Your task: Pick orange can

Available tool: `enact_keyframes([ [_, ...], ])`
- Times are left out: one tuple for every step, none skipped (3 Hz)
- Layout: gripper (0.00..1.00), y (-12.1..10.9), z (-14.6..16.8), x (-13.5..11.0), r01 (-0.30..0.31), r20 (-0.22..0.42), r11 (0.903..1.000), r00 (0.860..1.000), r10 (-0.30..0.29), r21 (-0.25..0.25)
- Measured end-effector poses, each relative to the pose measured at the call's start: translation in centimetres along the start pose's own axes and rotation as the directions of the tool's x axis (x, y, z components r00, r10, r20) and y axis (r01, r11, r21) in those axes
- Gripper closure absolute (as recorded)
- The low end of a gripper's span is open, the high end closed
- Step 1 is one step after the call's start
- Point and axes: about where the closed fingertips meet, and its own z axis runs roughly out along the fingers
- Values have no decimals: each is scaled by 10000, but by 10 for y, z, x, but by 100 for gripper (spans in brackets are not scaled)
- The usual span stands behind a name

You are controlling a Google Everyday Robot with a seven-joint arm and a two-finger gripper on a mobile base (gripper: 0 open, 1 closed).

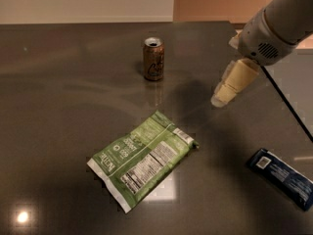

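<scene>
The orange can [153, 58] stands upright on the dark table [58, 92], toward the back middle. It is orange-brown with a silver top rim and a dark logo. My gripper [222, 96] hangs from the white arm that comes in from the upper right. It is above the table, to the right of the can and a little nearer the front, apart from it. It holds nothing that I can see.
A green snack bag [142, 158] lies flat in the middle front. A dark blue packet [281, 176] lies at the front right. The table's right edge [288, 106] runs diagonally behind the arm.
</scene>
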Motion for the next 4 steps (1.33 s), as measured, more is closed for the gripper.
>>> enact_keyframes([
  [0,-10,10,-9,-263,439,9995,9987,256,148],
  [0,-36,40,-46,-987,2011,9951,9750,951,83],
  [0,-63,67,-83,-1549,3440,9879,9275,1462,-21],
  [0,-82,89,-111,-1776,4298,9840,8873,1672,-161],
])
